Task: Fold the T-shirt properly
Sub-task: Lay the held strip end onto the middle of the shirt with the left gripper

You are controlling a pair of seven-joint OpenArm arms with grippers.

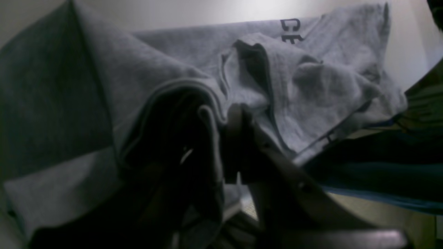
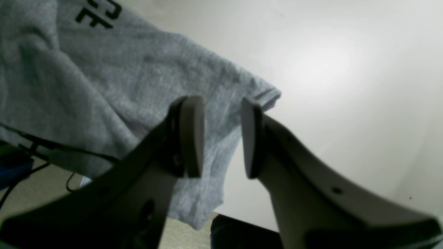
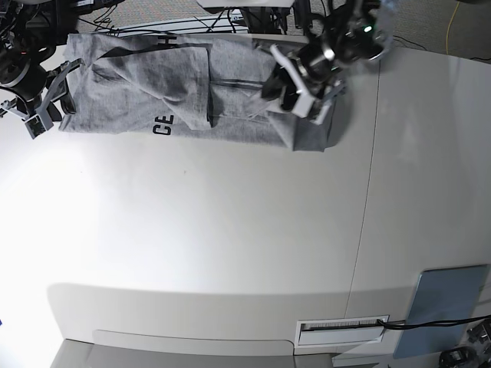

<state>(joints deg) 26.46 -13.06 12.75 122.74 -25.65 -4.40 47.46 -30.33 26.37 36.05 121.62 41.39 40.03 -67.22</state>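
The heather-grey T-shirt (image 3: pixel 184 88) lies crumpled along the table's far edge, with black letters (image 3: pixel 162 124) showing near its front hem. In the base view my left gripper (image 3: pixel 301 92) sits over the shirt's right end. The left wrist view shows its fingers (image 1: pixel 238 117) shut on a bunched fold of the T-shirt (image 1: pixel 304 86). My right gripper (image 3: pixel 46 103) hovers at the shirt's left end. In the right wrist view the right gripper (image 2: pixel 219 136) stands open, with pads (image 2: pixel 192 135) apart over a corner of the T-shirt (image 2: pixel 121 79) and nothing pinched.
The white table (image 3: pixel 230 230) stretches toward the near side, with a seam (image 3: pixel 367 199) down its right part. A grey-blue panel (image 3: pixel 441 307) and a label slot (image 3: pixel 341 327) sit near the front right. Cables (image 2: pixel 41 145) and dark gear lie beyond the far edge.
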